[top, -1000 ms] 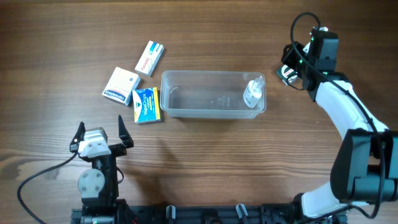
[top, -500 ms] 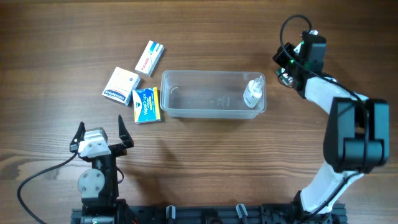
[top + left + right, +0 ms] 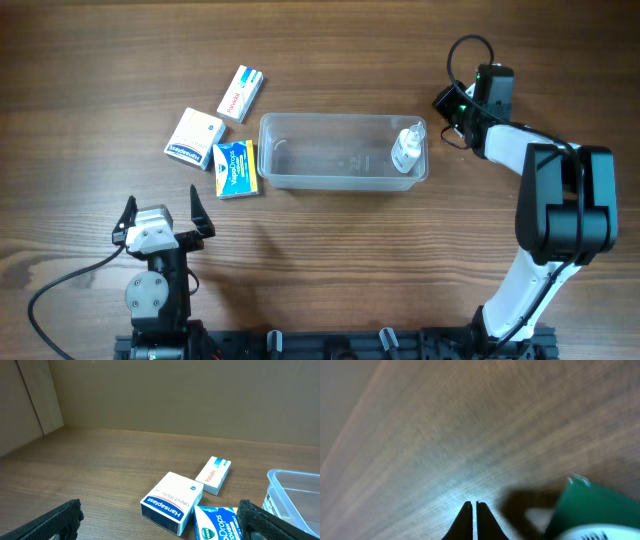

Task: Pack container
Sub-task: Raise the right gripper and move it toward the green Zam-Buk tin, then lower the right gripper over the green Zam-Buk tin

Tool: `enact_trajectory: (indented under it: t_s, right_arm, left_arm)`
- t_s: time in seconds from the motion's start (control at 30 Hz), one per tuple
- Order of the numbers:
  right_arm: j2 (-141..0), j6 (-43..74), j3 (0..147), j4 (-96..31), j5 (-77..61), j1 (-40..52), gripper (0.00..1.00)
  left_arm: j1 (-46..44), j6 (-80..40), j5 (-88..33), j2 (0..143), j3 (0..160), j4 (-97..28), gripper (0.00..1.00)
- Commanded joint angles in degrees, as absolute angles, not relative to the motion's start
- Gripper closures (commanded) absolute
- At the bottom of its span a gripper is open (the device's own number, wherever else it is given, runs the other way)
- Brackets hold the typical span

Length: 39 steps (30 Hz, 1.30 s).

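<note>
Container [image 3: 330,122]: a clear, shallow plastic tub, rectangular with rounded corners and a raised rim. We see the wood grain through its floor. It lies mid-worktop [image 3: 330,260], long side running left to right.

Inside, at its right end: a small white bottle [image 3: 407,150] with a clear cap. We see nothing else in the tub.

Just off its left end, three small boxes on the wood: a blue, green and yellow one [image 3: 235,168] almost touching the wall, a white one with a blue band [image 3: 194,138] beside that, and a white and red one [image 3: 241,93] farther back.

Left fingers [image 3: 196,210]: spread wide and empty, near the front edge, well apart from the tub.

Right fingers [image 3: 464,522]: pressed together with nothing between them, beyond the tub's right end. Something green [image 3: 592,510] shows in the right wrist view; too blurred for us to name.
</note>
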<state>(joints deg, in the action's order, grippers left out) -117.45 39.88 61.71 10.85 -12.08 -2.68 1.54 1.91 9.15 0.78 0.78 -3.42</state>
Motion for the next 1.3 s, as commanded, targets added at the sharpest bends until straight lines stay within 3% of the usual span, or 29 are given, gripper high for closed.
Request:
enact_trajectory:
  t_s: [0.0, 0.73, 0.93, 1.27]
  right_arm:
    - [-118.06, 40.47, 62.02, 8.60, -13.17, -2.44, 0.96]
    - [-106.26, 29.93, 63.33, -8.60, 2.66, -2.48, 0.96]
    - [-106.24, 25.71, 63.59, -6.33, -4.62, -2.48, 0.96]
    - [-106.56, 29.17, 63.57, -4.27, -2.37, -2.44, 0.96]
  left_arm:
    - [1.23, 2.79, 9.45, 0.16, 0.36, -3.22, 0.00]
    - [1.23, 2.79, 9.45, 0.16, 0.36, -3.22, 0.00]
    - [1.23, 2.79, 9.47, 0.16, 0.36, -3.22, 0.00]
    - [1.23, 2.79, 9.45, 0.16, 0.38, -3.22, 0.00]
